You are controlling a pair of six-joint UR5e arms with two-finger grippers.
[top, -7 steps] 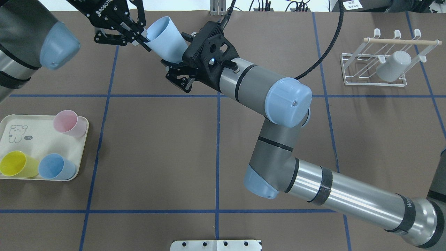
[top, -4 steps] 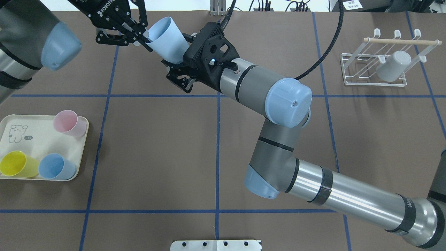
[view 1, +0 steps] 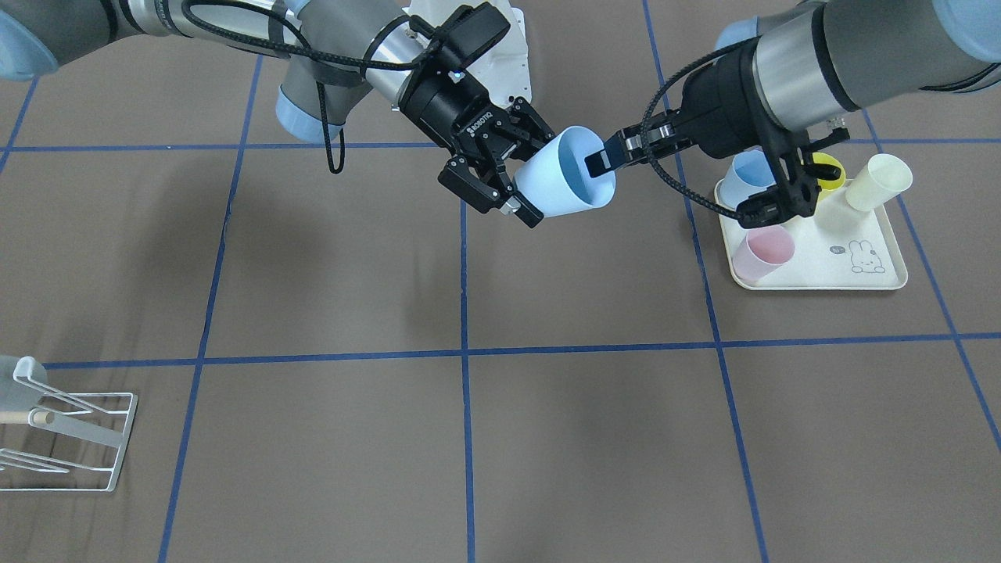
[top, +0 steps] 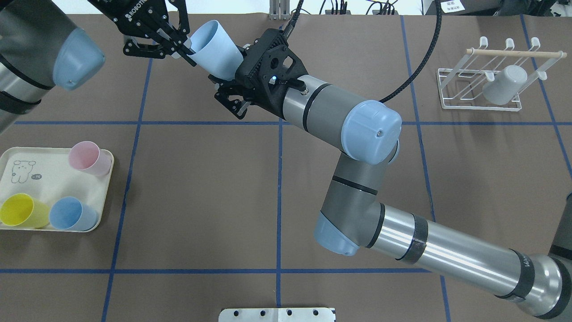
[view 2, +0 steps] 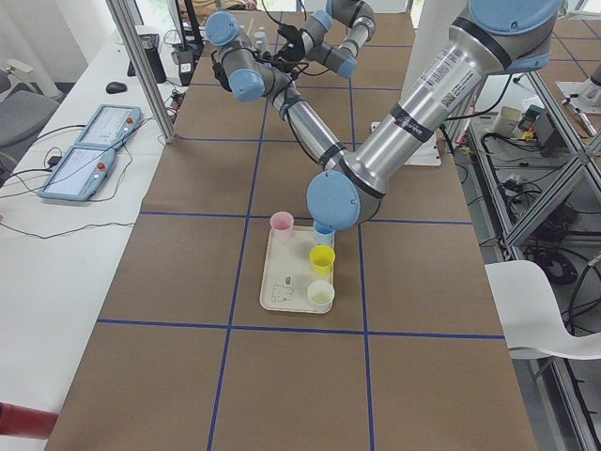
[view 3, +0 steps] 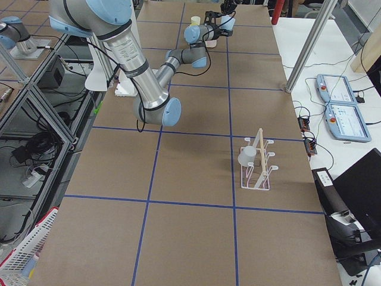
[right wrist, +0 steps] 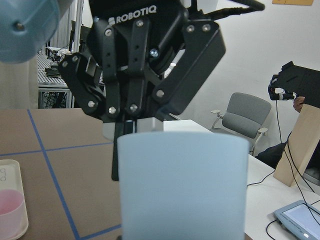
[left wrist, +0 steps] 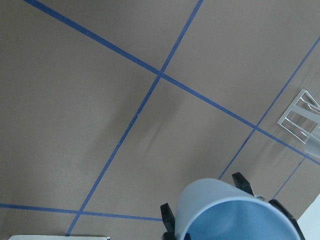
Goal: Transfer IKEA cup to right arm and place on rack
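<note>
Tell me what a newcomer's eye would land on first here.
The pale blue cup hangs in mid-air between the two arms: the left gripper pinches its rim while the right gripper straddles its base. Next come the cream tray of coloured cups on the robot's left, and the white rack holding one grey cup on its right.

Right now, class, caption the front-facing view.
Left gripper holds blue cup by the rim; right gripper brackets its base.
</note>
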